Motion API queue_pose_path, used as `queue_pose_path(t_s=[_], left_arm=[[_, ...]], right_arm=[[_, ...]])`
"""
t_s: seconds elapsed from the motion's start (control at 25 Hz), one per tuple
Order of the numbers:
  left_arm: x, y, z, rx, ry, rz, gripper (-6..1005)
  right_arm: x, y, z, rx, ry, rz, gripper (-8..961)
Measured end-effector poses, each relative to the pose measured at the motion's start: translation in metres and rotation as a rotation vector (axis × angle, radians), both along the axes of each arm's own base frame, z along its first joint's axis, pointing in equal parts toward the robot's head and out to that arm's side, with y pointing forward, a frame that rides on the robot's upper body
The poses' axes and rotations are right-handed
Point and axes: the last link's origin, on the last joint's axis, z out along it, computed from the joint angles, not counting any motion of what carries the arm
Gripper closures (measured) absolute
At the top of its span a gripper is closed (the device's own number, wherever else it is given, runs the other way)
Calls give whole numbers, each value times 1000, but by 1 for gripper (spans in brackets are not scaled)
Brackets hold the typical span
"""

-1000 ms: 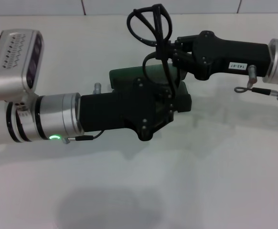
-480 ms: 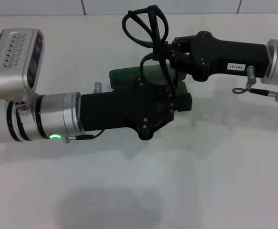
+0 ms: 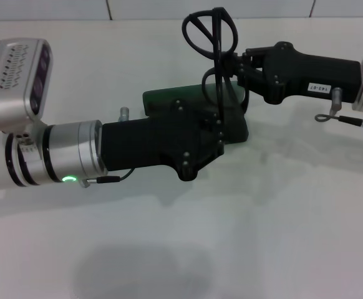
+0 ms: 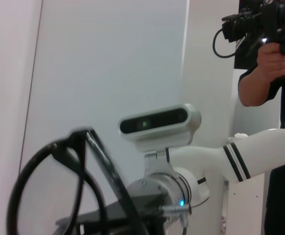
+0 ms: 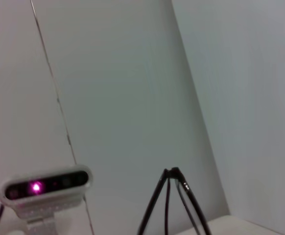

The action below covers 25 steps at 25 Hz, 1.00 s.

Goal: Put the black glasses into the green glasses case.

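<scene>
My right gripper comes in from the right and is shut on the black glasses. It holds them upright in the air, one lens above the grip and one below it, with a temple arm running down toward the green glasses case. The case is in the air above the white table, mostly hidden under my left gripper, which reaches in from the left and holds it. The glasses also show in the left wrist view and the right wrist view.
The white table spreads below the case. A tiled wall edge runs along the back. In the left wrist view a person stands behind the robot holding a camera.
My right gripper has moved to the right with the glasses, which now hang over the right end of the case. The left arm has shifted only slightly.
</scene>
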Motion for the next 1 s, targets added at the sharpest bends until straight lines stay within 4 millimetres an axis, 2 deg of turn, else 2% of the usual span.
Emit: queue_pose_path(t_s=[0.44, 1.0], left_arm=[[0, -1, 0, -5, -5, 0, 967], [2, 1, 0, -3, -1, -5, 965]], right_arm=[[16, -7, -4, 33, -44, 6, 867], [8, -16, -5, -16, -10, 63, 867]])
